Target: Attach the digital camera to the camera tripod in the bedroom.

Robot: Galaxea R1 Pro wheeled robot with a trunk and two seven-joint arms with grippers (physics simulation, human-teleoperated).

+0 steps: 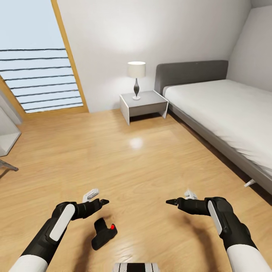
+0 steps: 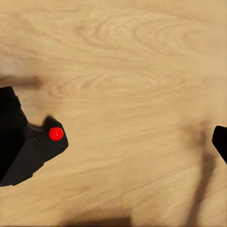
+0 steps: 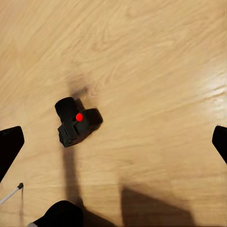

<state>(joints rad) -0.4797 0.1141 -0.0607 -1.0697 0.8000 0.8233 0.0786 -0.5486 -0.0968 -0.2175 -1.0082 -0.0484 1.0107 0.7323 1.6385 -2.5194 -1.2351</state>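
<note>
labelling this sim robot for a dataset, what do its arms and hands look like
Both arms are black with white upper sections and a long white panel along each forearm. The left hand and right hand each have one black pointed finger and one white one. No cables or markings show.

We note a home bedroom, white bed with grey headboard, bedside table bearing a lamp, wood-plank floor, sloped ceiling.
</note>
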